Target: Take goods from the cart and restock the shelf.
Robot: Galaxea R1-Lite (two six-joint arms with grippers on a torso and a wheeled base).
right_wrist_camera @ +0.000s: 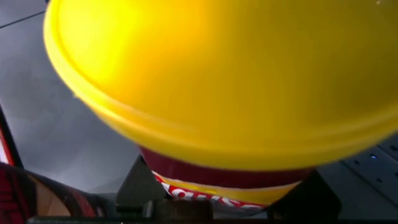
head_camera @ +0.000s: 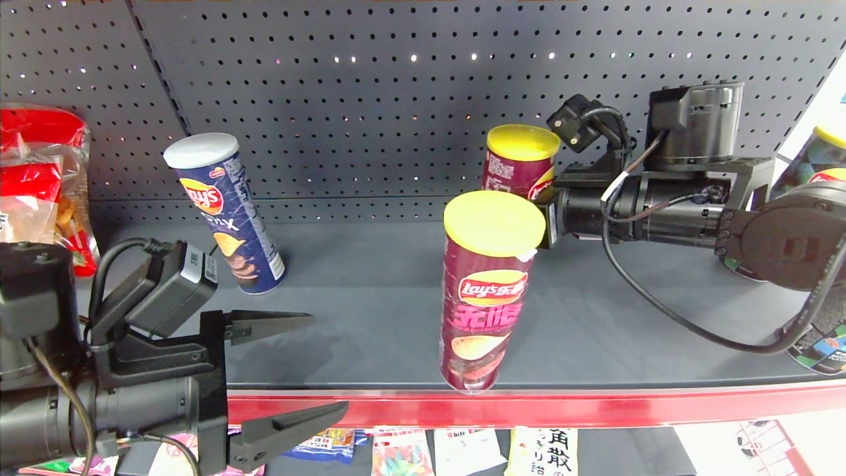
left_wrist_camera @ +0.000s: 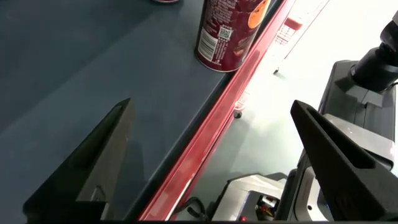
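Right claw [right_wrist_camera: 227, 194] grips a yellow-lidded maroon chip can [head_camera: 521, 162] toward the back of the shelf [head_camera: 370, 317]. Left claw [head_camera: 328, 362] gapes wide over the shelf's red front edge.

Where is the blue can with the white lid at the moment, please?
In the head view, the blue can stands at the left of the shelf, behind the left gripper and left of the front maroon can.

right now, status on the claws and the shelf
Left claw open, empty, at red shelf edge. Right claw shut on rear maroon yellow-lidded chip can. Matching can stands in front, close.
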